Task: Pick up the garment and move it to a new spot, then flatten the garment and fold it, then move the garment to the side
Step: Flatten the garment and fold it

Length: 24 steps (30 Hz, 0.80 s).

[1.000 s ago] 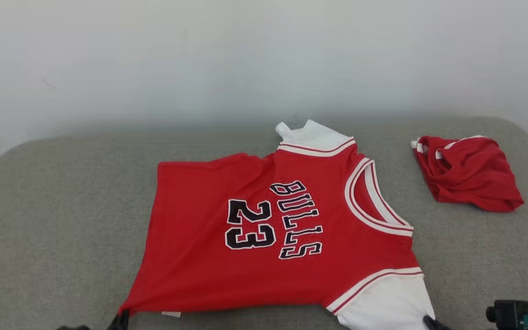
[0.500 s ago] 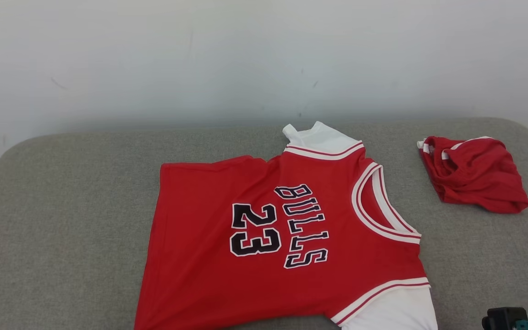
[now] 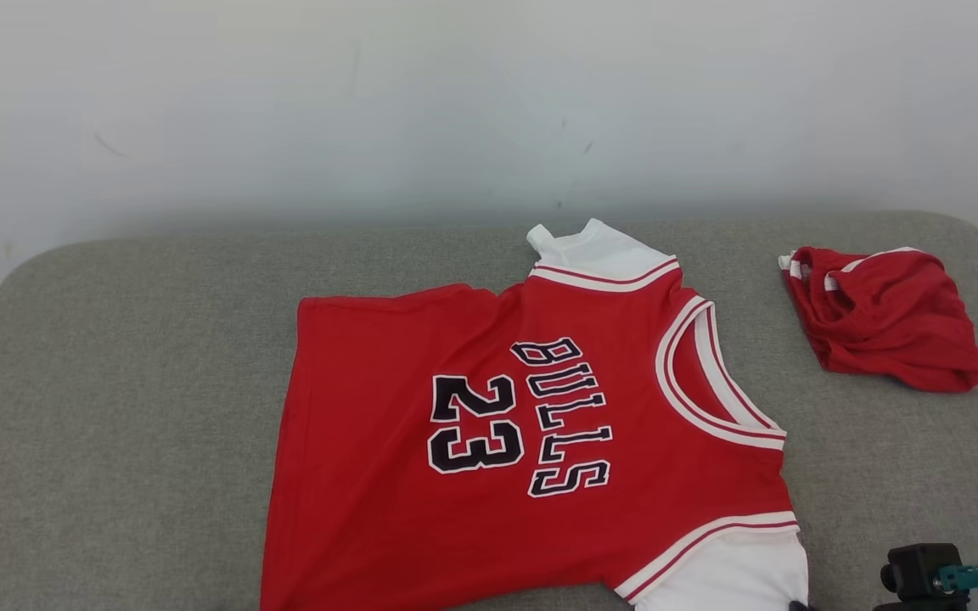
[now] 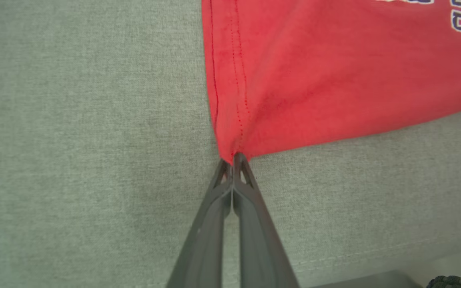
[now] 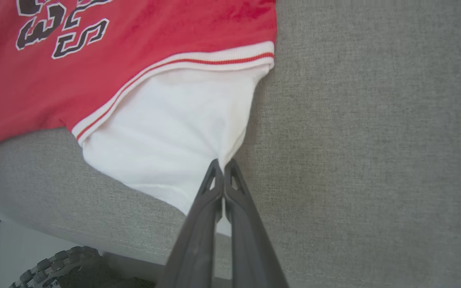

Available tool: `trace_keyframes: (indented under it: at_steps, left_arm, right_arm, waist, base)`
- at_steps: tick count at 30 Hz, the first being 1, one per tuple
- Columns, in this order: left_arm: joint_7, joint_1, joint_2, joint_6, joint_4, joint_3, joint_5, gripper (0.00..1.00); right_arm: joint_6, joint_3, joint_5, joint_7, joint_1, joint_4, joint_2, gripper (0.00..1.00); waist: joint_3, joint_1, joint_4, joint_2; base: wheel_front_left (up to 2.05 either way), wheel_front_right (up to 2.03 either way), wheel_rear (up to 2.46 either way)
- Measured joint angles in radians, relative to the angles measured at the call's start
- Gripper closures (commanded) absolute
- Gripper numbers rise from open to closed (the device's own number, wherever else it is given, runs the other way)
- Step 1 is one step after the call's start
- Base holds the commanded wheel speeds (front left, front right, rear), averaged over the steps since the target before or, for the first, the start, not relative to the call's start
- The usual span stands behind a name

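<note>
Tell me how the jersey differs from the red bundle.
The jersey lies spread out; the bundle is bunched up. The jersey shows BULLS 23; the bundle shows no lettering. The left gripper and right gripper pinch the jersey; the bundle lies free. Both are red with white trim.

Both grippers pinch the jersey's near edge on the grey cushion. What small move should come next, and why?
Probably a short pull toward the robot with both arms, then release. The left gripper is shut on the red hem corner and the right gripper on the white sleeve, and the jersey shows a ripple at its far edge.
</note>
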Motion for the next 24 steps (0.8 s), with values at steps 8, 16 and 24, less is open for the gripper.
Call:
trace_keyframes:
  at_steps: [8, 16, 24]
  left_arm:
    - [-0.002, 0.005, -0.002, 0.015, -0.013, 0.046, -0.028, 0.00]
    - [-0.019, 0.027, 0.007, 0.034, -0.094, 0.071, -0.037, 0.00]
    - [0.000, 0.019, -0.005, 0.041, -0.114, 0.049, -0.031, 0.00]
  right_arm:
    - [-0.005, -0.037, 0.032, 0.001, -0.004, -0.043, -0.002, 0.00]
    - [-0.016, -0.067, 0.036, 0.001, 0.041, -0.125, -0.047, 0.00]
    - [-0.032, -0.049, 0.002, 0.025, 0.038, -0.130, -0.049, 0.00]
  waist:
    - [-0.003, 0.0000, 0.001, 0.0000]
    - [-0.007, 0.0000, 0.002, 0.0000]
    - [0.008, 0.0000, 0.001, 0.0000]
  base:
    - [0.00, 0.00, 0.00]
    - [0.00, 0.00, 0.00]
    - [0.00, 0.00, 0.00]
